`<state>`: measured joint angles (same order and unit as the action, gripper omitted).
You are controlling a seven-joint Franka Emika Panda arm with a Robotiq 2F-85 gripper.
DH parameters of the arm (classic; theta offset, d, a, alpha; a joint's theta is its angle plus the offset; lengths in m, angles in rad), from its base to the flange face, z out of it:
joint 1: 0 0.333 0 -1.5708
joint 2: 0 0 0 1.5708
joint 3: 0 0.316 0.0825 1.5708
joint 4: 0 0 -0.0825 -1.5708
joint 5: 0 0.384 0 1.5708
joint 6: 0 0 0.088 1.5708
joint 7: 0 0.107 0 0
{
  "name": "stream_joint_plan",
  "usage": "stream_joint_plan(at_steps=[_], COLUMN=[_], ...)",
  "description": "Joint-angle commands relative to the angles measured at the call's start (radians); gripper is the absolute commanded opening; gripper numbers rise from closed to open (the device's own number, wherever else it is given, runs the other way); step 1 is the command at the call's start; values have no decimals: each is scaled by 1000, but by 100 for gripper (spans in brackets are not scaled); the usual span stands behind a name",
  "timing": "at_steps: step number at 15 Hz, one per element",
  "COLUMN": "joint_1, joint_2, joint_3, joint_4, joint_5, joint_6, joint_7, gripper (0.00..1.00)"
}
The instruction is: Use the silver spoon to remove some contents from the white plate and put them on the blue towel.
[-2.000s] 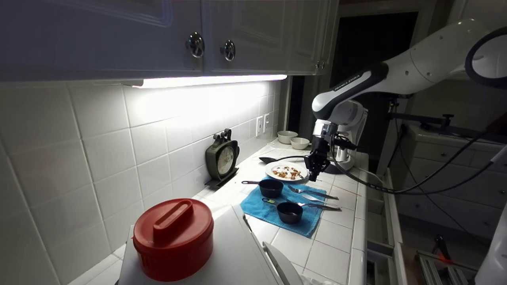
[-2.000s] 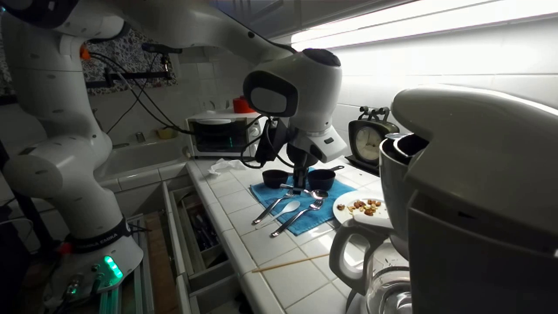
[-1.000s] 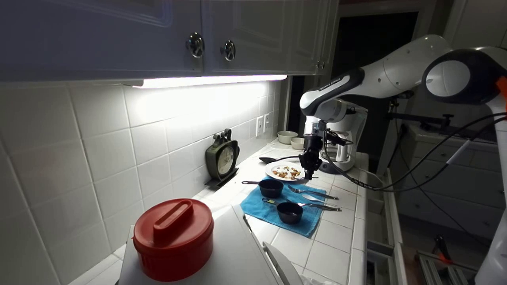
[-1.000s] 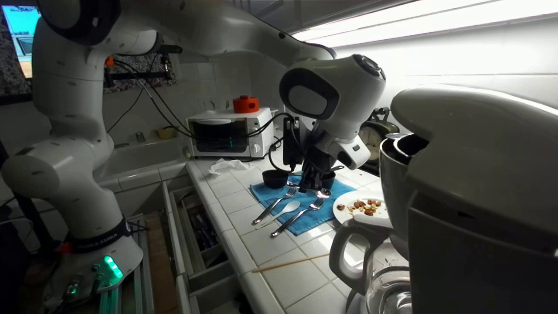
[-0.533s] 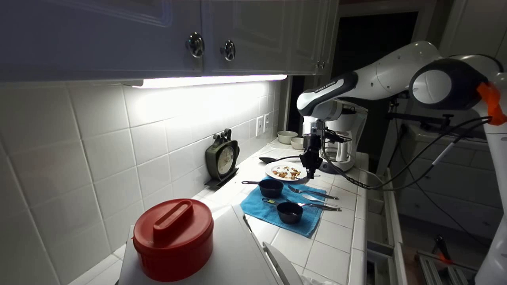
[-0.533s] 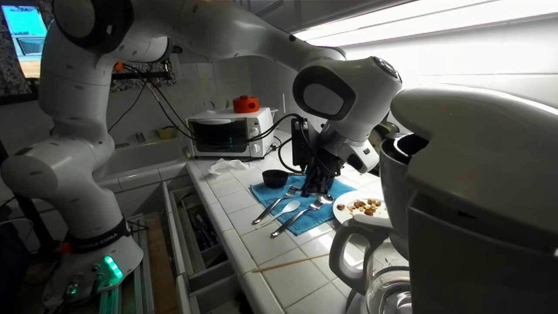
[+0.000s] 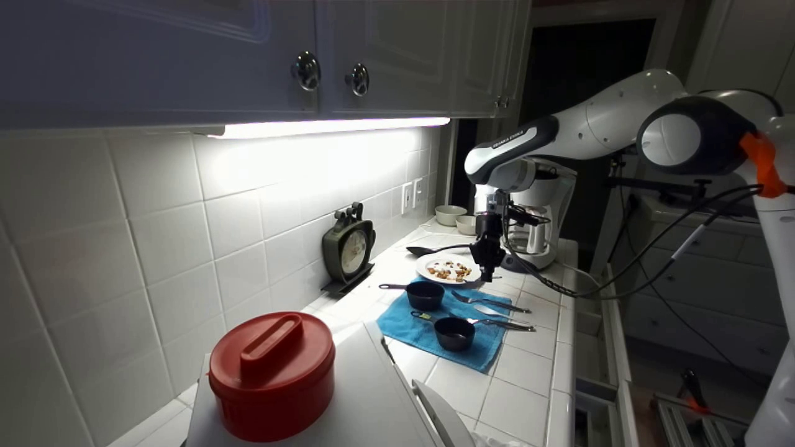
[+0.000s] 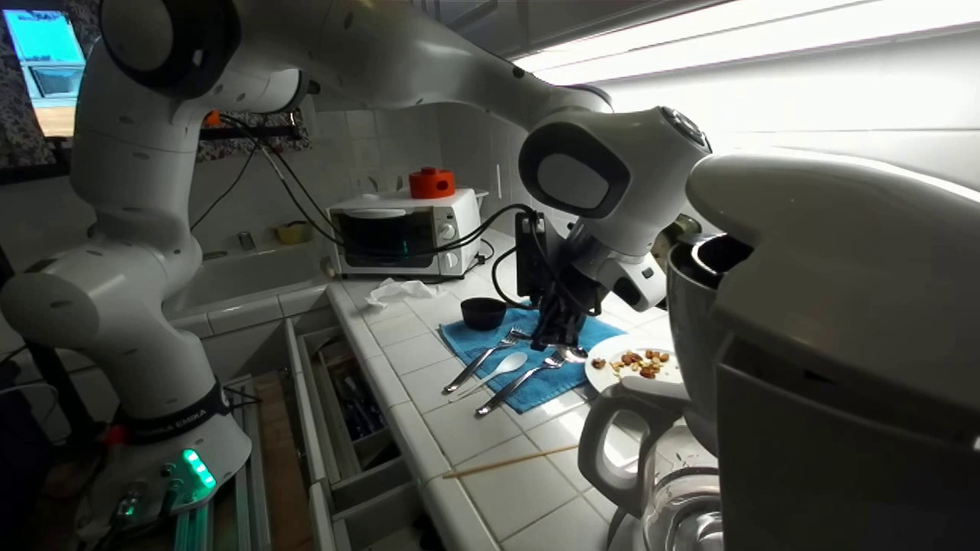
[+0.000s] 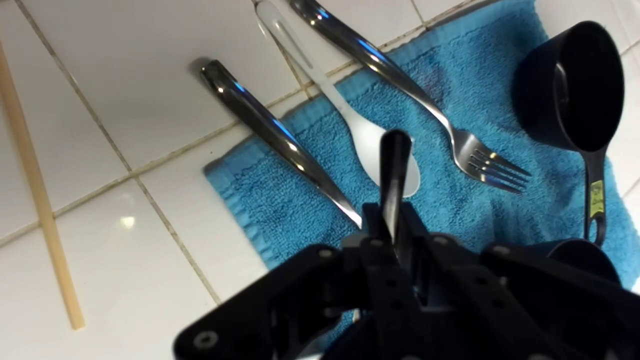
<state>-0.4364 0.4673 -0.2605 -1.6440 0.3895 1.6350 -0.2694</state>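
Silver spoon (image 9: 395, 165) sits pinched by its handle between the jaws, and over the last couple of seconds it has been carried across the blue towel (image 9: 285, 210) toward the white plate (image 8: 622, 343), the travel easing to almost nothing in the final half second. In an exterior view its bowl (image 8: 574, 353) now shows just beside the plate's rim; whether it overhangs that rim I cannot tell. The contents (image 8: 648, 372) lie on the plate just as they did, and no bits show on the towel, so I judge that scooping has not begun, though the bowl is too small to read for a load. The shift looks like lining up: next probably comes a lift over the rim and a dip into the bits, keeping off the fork (image 8: 519, 384) nearby.
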Motion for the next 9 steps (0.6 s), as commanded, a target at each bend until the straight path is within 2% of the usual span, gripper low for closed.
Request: stream_joint_plan(at_steps=[1, 9], joint_1=[-31, -48], joint_2=[64, 141], joint_3=[16, 40], joint_4=[84, 212], joint_5=[3, -4], joint_6=[-41, -107], joint_7=[32, 57], gripper=[6, 6])
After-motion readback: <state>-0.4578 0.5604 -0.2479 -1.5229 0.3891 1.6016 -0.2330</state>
